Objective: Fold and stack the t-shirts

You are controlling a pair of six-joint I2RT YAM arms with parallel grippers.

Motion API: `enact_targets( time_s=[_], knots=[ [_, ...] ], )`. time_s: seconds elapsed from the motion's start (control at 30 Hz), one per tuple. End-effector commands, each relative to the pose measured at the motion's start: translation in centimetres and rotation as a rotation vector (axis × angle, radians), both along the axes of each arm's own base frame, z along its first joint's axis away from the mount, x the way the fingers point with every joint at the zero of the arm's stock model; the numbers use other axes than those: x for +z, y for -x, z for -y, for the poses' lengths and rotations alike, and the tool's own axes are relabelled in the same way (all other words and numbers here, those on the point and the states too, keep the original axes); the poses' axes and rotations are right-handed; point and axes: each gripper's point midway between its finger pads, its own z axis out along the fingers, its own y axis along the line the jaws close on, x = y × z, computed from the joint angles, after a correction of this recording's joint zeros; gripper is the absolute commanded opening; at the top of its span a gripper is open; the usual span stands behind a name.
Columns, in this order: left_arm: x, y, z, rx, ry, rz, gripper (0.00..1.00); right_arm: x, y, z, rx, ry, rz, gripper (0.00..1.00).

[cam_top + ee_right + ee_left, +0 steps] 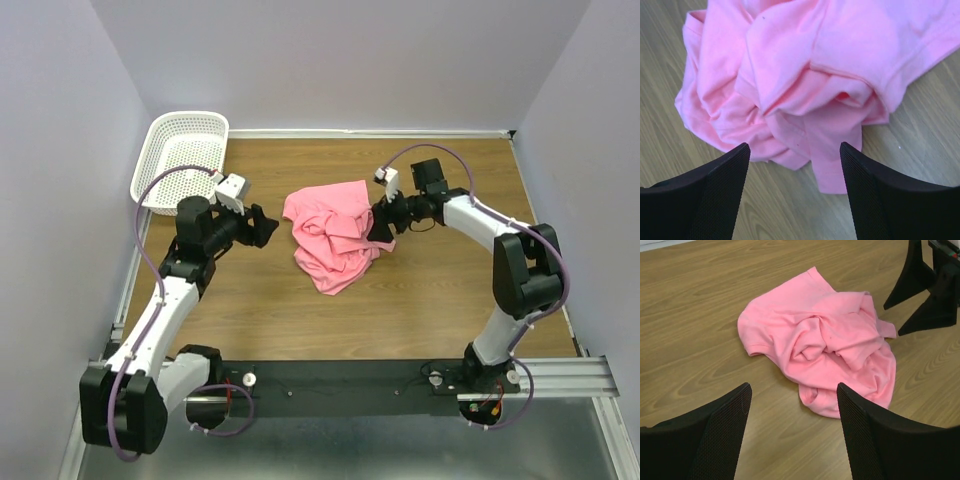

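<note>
The pink t-shirt point(332, 235) lies crumpled in a heap near the middle of the wooden surface point(420, 300). The left tool point(264, 226) stands wide with nothing between its fingers, a little apart from the shirt on its left side. The right tool point(381, 227) is also wide and holds nothing; it hangs close over the shirt's right edge. A white mesh basket point(185, 160) sits in the far left corner, well apart from the shirt.
</note>
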Motion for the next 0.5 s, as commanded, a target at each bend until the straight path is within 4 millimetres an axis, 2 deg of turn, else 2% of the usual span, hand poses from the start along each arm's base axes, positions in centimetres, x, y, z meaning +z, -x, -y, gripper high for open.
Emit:
enact_targets(
  time_s=[0.0,0.07,0.1,0.17,0.2,0.3,0.47],
  knots=[
    [2.7,1.1,-0.4,0.015,-0.053,0.125,0.77,1.5,0.5,-1.7,0.076,0.028,0.080,0.79],
    [3.2,1.2,-0.5,0.030,-0.057,0.144,0.77,2.3,1.5,-3.1,0.163,0.052,0.167,0.79],
    [3.3,1.3,-0.5,0.036,-0.060,0.152,0.77,3.0,1.4,-3.5,0.170,0.064,0.198,0.79],
    [3.1,1.0,-1.0,0.062,-0.074,0.146,0.77,2.7,0.7,-4.4,0.125,0.121,0.197,0.79],
    [3.0,0.9,-1.1,0.067,-0.080,0.139,0.77,2.2,-0.7,-4.4,0.086,0.159,0.192,0.79],
    [2.7,0.8,-1.0,0.070,-0.082,0.126,0.75,0.7,-2.5,-4.7,0.008,0.222,0.164,0.74],
    [2.7,0.7,-1.2,0.083,-0.088,0.127,0.75,-1.2,-4.3,-4.2,-0.108,0.282,0.117,0.69]
  ],
)
